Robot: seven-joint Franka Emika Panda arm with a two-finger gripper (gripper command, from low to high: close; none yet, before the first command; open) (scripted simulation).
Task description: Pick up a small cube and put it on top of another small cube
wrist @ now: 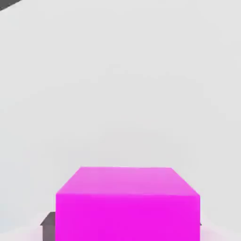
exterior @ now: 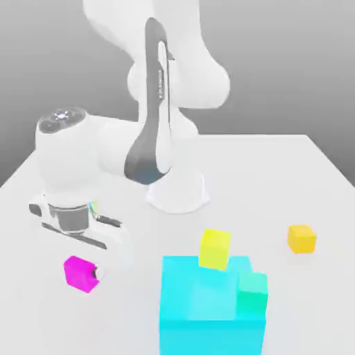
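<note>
I have the gripper (exterior: pixel 97 272) down at the magenta cube (exterior: pixel 81 273), which sits on the white desk (exterior: pixel 305 173) toward the edge on the exterior view's left, well apart from the other blocks. From the hand view the magenta cube (wrist: pixel 127 204) sits squarely between the fingers, with a dark fingertip (wrist: pixel 48 221) showing low at one side of it, but I cannot tell whether the pads are pressing on the cube or merely standing beside it, and the cube looks to be resting on the desk. I judge this to be the grasping step: the pick is in hand and the lift is not yet done. Toward the middle of the near edge stands a large cyan block (exterior: pixel 208 312), with a yellow cube (exterior: pixel 215 248) touching its far top edge and a small teal cube (exterior: pixel 252 291) at its corner on the exterior view's right; an orange cube (exterior: pixel 302 238) lies alone nearer the edge on that side. The next move calls for a firm, confirmed hold, then a straight lift clear of the desk before I carry the cube across and centre it over one of the small cubes.
</note>
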